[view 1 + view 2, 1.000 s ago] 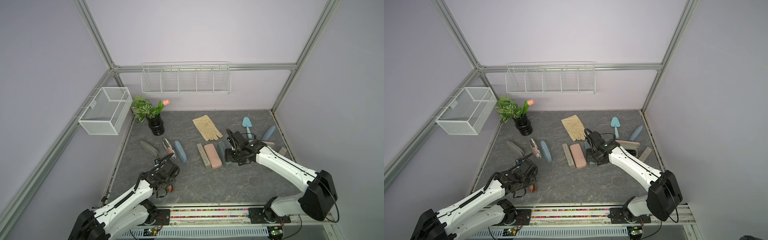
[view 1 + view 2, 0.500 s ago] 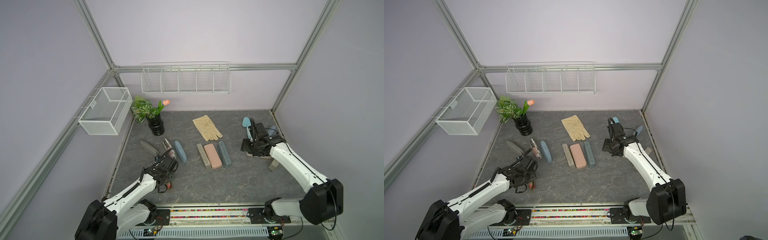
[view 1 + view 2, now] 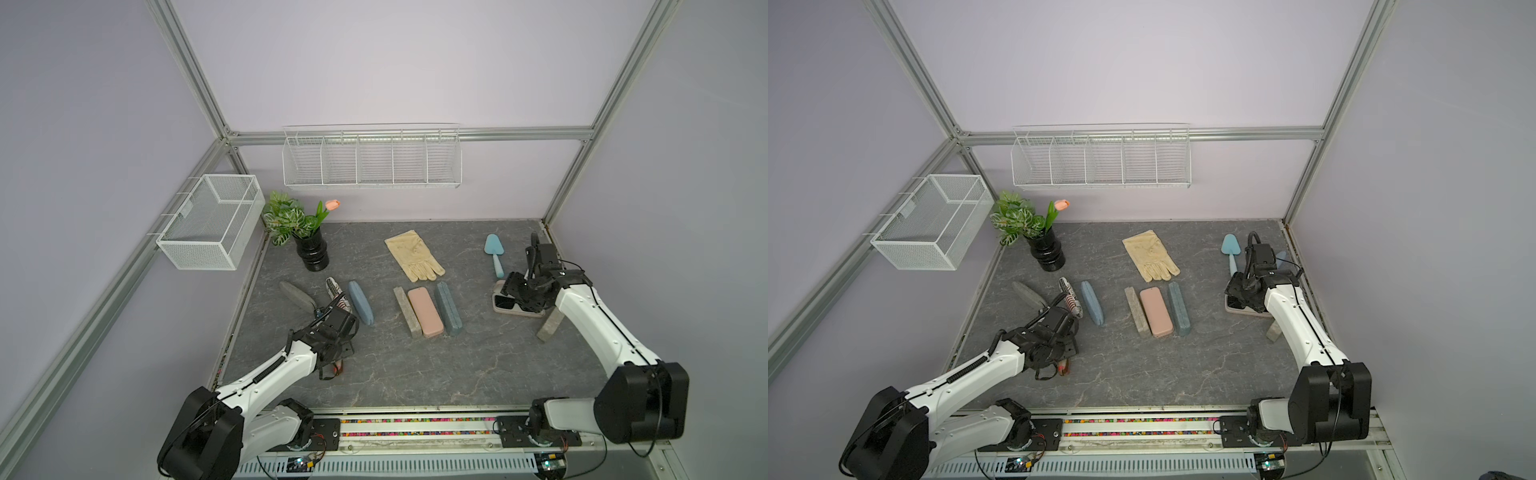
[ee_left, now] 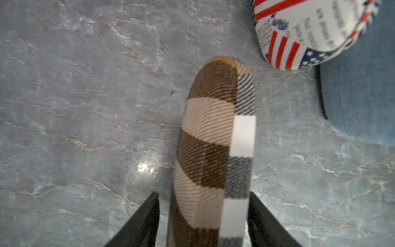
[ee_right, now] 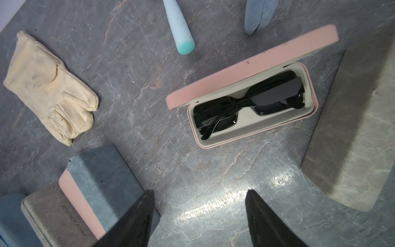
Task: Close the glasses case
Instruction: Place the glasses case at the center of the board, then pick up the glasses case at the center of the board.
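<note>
On tabletop's point(image 3: 415, 374) right: open pink case point(image 5: 245, 117), sunglasses point(image 5: 267, 100) inside. Likely light, rigid, slick. Best pushed down at lid's point(image 5: 252, 64) free edge. Right hand point(image 5: 198, 192) poised nearby, gaping, empty. Left hand point(image 4: 203, 194) slack astride plaid case point(image 4: 209, 119).

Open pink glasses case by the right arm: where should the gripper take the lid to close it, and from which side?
Probably the lid, mid-span on its free long edge, coming from above. It stands raised along one long side of the tray, so a centred hold should fold it evenly over the sunglasses. The right gripper is open, short of the case.
</note>
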Tool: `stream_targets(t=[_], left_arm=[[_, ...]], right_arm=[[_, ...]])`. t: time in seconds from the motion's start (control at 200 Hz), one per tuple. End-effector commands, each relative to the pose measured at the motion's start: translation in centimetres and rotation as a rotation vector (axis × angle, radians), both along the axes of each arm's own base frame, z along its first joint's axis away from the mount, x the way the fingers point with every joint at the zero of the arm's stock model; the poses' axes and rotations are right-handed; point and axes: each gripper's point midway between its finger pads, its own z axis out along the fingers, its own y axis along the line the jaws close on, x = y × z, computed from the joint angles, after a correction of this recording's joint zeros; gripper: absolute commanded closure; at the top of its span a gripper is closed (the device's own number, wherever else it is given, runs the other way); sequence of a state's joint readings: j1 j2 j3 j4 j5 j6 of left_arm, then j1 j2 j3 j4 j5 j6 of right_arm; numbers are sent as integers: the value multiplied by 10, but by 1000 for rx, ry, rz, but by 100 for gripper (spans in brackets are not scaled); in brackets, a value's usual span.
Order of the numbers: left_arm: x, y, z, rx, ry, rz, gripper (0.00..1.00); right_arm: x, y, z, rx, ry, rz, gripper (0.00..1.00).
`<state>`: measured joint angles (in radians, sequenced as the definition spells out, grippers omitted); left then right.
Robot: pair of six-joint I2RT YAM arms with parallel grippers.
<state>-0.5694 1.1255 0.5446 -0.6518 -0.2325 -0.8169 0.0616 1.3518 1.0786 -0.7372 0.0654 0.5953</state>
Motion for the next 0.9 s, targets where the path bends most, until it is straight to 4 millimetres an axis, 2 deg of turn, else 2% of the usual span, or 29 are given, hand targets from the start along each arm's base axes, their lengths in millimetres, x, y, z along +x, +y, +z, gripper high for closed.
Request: stream_targets(t=[0.0, 0.32, 0.675, 0.895], left_arm=[[9, -6, 15, -26, -32, 4, 33], [9, -14, 36, -77, -27, 6, 24], [7, -18, 64, -149, -87, -5, 22], [6, -19, 71, -176, -131, -16, 22]], right_arm=[[2, -5, 0, 49, -18, -28, 28], [8, -21, 1, 134, -45, -109, 23], [14, -34, -17, 249, -46, -226, 20], [26, -40, -26, 263, -34, -244, 20]])
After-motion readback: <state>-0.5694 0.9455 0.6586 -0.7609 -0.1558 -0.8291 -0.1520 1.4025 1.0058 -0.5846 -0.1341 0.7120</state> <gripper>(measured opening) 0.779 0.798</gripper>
